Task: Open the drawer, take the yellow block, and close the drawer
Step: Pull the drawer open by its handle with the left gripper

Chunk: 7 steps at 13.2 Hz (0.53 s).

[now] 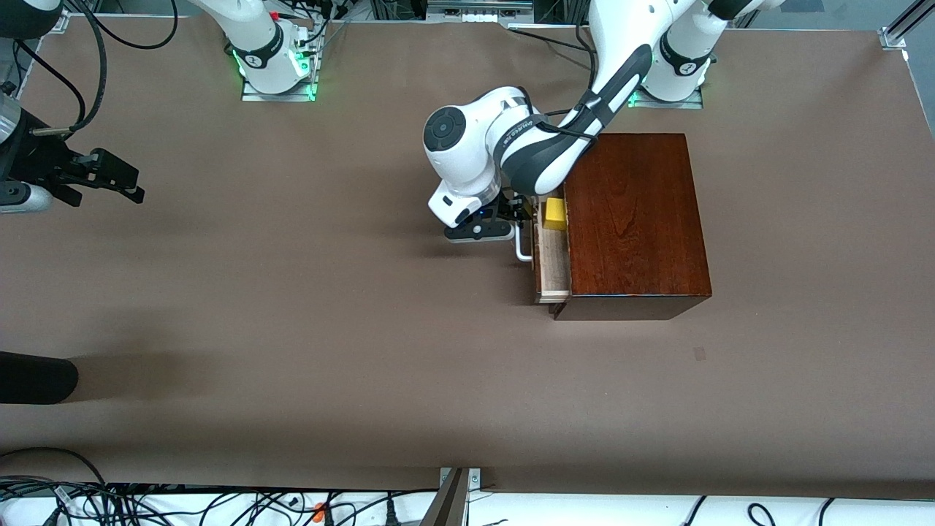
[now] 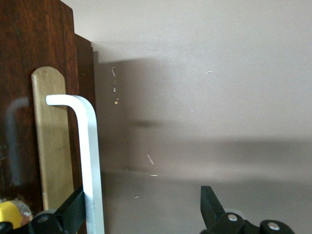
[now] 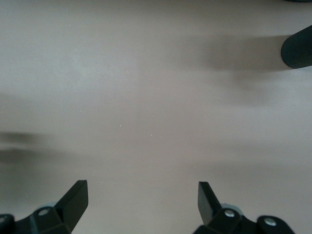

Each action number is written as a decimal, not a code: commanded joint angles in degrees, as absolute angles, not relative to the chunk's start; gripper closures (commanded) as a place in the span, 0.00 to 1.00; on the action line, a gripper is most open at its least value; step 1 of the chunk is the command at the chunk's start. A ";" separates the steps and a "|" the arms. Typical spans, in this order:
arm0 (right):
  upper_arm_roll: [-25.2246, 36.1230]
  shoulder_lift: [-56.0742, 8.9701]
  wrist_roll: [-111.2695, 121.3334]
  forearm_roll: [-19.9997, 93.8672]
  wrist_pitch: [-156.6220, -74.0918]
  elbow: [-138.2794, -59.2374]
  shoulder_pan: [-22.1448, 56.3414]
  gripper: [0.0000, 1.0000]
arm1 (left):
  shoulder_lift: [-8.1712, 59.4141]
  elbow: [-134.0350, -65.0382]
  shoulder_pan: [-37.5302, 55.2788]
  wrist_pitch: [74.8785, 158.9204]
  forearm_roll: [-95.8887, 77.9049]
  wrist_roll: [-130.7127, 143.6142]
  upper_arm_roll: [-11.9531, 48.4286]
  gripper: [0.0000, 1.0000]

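Observation:
The glossy dark wooden box (image 1: 635, 219) stands toward the left arm's end of the table. Its drawer (image 1: 553, 267) is pulled out a little, showing a strip of pale wood. The yellow block (image 1: 555, 213) lies in that open strip and peeks into the left wrist view as the yellow block (image 2: 9, 214). My left gripper (image 1: 511, 219) is open at the drawer front (image 2: 19, 58). The white handle (image 2: 88, 146) runs between its fingers, close against one finger (image 2: 73, 204). My right gripper (image 1: 109, 175) waits open over bare table at the right arm's end, and the right gripper (image 3: 141, 192) holds nothing.
A dark rounded object (image 1: 36, 376) juts over the table edge at the right arm's end, nearer the front camera. Cables (image 1: 219, 504) run along the table's front edge. Brown table (image 1: 329, 292) spreads between the two grippers.

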State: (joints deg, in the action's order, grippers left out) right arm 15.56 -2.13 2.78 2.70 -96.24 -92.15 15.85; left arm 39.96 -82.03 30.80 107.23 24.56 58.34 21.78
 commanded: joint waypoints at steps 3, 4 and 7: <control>15.56 -2.20 2.90 2.55 -95.45 -91.32 15.82 0.00 | 43.32 -76.73 33.22 108.28 24.96 59.68 21.88 0.00; 15.64 -2.20 2.90 2.55 -95.45 -91.32 15.82 0.00 | 43.68 -76.03 33.31 108.28 24.96 60.29 21.88 0.00; 15.65 -2.20 2.90 2.55 -95.45 -91.32 15.82 0.00 | 45.69 -72.00 34.71 108.28 24.70 60.82 21.88 0.00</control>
State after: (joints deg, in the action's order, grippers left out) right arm 15.59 -2.13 2.78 2.70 -96.24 -92.15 15.84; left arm 42.30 -78.08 32.83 108.22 24.56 59.83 21.78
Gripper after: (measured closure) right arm 0.000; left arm 0.000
